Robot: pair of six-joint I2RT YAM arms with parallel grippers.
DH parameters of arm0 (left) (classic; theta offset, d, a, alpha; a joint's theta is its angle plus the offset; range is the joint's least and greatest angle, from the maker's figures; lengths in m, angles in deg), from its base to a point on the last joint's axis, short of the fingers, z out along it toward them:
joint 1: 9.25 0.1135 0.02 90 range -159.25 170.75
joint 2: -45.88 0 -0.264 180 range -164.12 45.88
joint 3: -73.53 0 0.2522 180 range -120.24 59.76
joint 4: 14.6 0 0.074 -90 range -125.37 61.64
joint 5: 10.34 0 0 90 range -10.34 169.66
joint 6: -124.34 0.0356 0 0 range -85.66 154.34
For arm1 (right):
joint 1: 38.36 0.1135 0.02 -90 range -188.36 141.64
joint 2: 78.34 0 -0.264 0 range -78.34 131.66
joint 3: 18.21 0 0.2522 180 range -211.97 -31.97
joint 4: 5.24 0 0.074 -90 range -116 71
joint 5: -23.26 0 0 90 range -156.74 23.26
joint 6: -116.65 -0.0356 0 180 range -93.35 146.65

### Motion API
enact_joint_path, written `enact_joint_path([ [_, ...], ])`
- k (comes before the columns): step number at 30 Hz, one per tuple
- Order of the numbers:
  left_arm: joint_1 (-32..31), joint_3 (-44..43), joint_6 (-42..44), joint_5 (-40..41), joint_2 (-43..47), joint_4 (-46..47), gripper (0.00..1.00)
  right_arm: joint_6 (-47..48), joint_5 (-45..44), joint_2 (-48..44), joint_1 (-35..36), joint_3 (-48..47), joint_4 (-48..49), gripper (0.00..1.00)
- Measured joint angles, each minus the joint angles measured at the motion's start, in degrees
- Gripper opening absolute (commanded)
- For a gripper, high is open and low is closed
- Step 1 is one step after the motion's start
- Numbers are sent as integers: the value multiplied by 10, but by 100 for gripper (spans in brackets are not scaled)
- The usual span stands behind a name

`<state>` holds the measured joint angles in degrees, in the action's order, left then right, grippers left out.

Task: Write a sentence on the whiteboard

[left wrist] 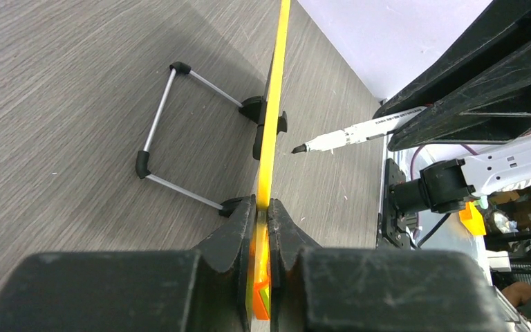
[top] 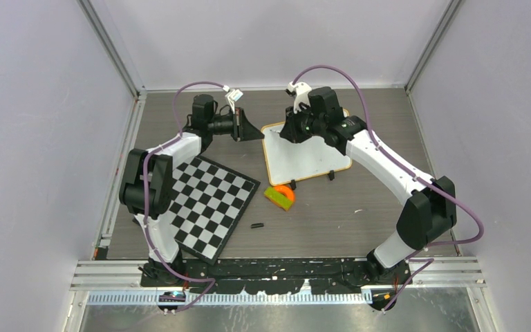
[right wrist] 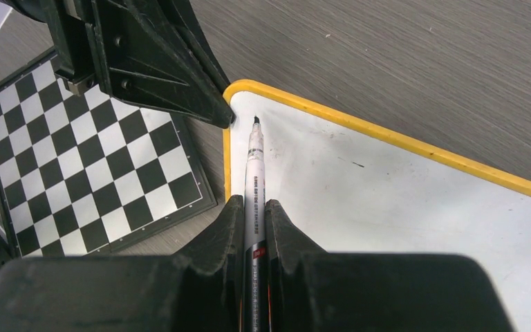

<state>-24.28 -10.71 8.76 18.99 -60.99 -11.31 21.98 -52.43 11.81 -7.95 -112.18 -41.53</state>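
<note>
2 grippers: both clamped, each on its own thing.
Right gripper (right wrist: 252,211): jaws narrow, pinching the marker (right wrist: 254,162) along its barrel, with the uncapped dark tip pointing away from the wrist.
Marker tip: over the whiteboard (right wrist: 401,207), close to 1 rounded corner. In the left wrist view a small gap shows between the tip and the board's face.
Left gripper (left wrist: 263,211): jaws narrow, gripping the board's thin frame edge at that same corner.
Whiteboard place: at the far middle of the table (top: 346,214), between the 2 wrists. A wire stand (left wrist: 157,128) with black ends sits on its back side. The face is glossy white with 1 small dark fleck.
Chequered board (top: 211,200): flat on the table, just beside the whiteboard's left edge.
Orange and green block (top: 280,196): just beside the whiteboard's near edge.
Small black piece (top: 256,225): alone on the table, nearer the arm bases, apart from the block.
</note>
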Motion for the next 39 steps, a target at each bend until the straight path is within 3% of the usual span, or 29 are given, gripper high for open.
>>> enact_joint_path([
  [39, 0, 3, -10, 0, -4, 17, 0, 15, -22, 35, 18, -23, -16, 0],
])
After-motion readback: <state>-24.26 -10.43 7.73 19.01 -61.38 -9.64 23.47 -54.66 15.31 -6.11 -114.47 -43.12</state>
